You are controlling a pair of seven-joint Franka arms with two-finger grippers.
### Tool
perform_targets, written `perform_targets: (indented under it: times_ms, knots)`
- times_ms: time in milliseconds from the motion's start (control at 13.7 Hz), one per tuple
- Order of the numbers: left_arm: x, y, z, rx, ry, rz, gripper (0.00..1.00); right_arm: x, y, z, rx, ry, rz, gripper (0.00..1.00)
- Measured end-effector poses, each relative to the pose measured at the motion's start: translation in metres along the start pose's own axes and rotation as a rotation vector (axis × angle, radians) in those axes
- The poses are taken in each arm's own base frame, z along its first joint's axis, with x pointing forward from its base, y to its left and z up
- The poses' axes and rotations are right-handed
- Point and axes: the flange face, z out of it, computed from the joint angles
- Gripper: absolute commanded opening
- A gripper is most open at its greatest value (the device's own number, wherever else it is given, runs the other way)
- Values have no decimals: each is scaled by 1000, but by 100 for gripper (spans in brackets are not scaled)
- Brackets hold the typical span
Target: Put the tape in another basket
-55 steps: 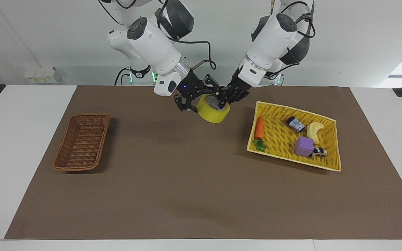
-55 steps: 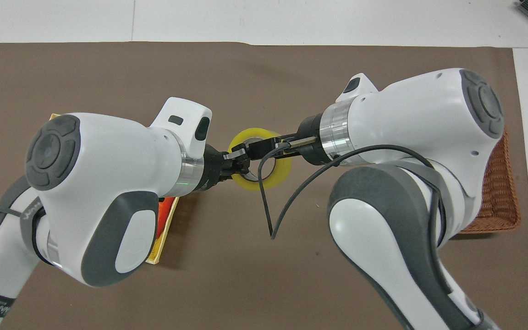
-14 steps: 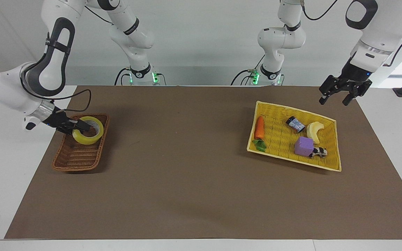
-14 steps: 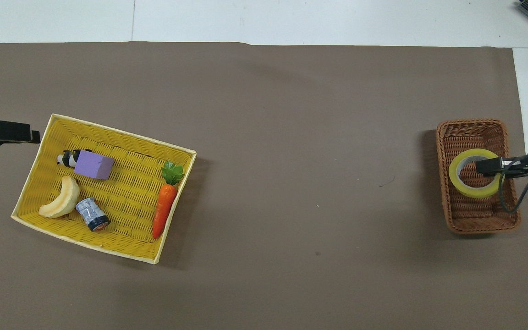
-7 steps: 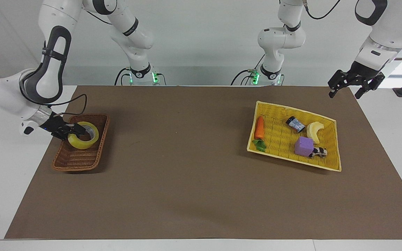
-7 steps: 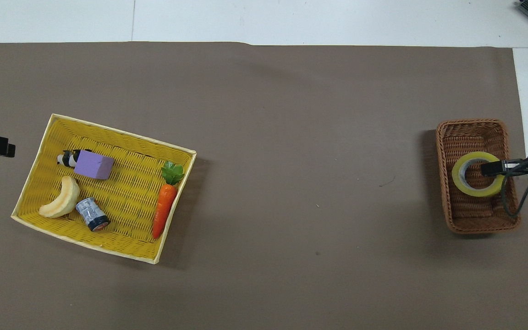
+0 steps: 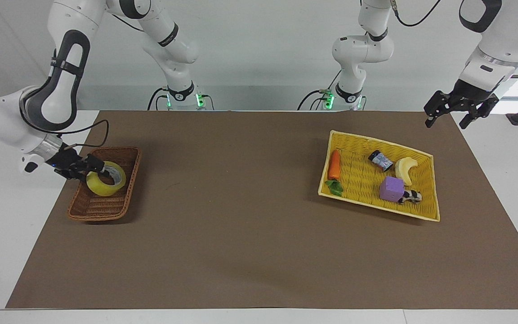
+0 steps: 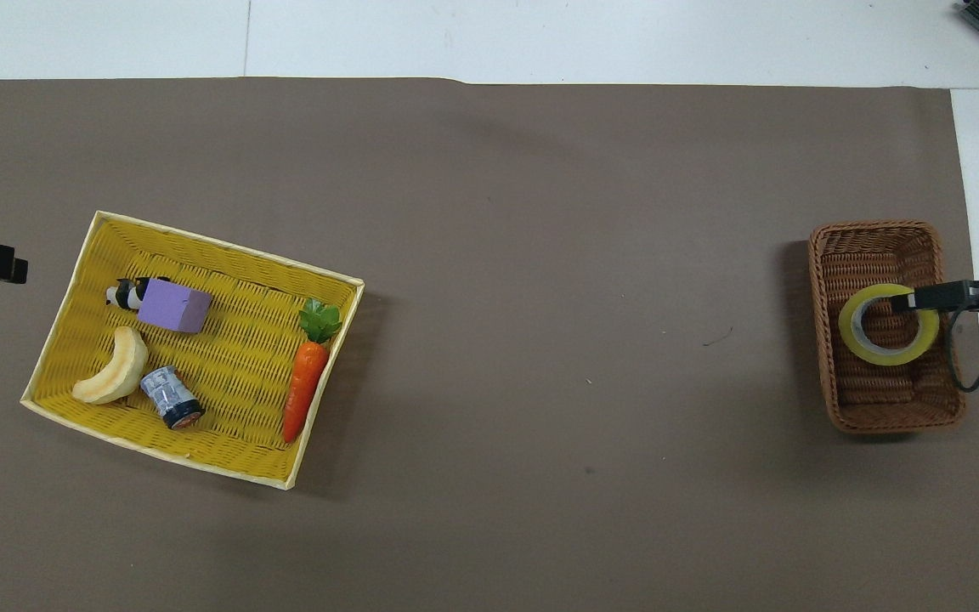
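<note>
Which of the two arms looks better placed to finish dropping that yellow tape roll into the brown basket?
The right. Its right gripper is at the tape, which sits in the brown basket; it probably only needs to draw away. The left gripper waits up over the table's other end, by the yellow tray.

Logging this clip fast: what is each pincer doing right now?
Right pincer: open at the tape, in the brown basket.
Left pincer: open, empty, raised beside the yellow tray.
</note>
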Motion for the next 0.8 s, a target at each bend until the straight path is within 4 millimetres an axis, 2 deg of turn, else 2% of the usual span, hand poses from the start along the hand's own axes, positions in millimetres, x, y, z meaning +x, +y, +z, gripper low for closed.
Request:
perform_targets:
  times_ms: [219, 437, 583, 802]
  knots:
    - [-1, 0, -1, -1, -6, -1, 100, 22, -20, -48, -45, 86, 9, 100]
    - [-2, 0, -1, -1, -7, -35, 100, 45, -62, -87, -138, 135, -8, 100]
    - [-1, 2, -1, -1, -7, -52, 100, 57, -100, -102, -249, 161, 3, 100]
    - [-1, 2, -1, -1, -7, -57, 100, 61, -178, -114, -361, 173, 48, 100]
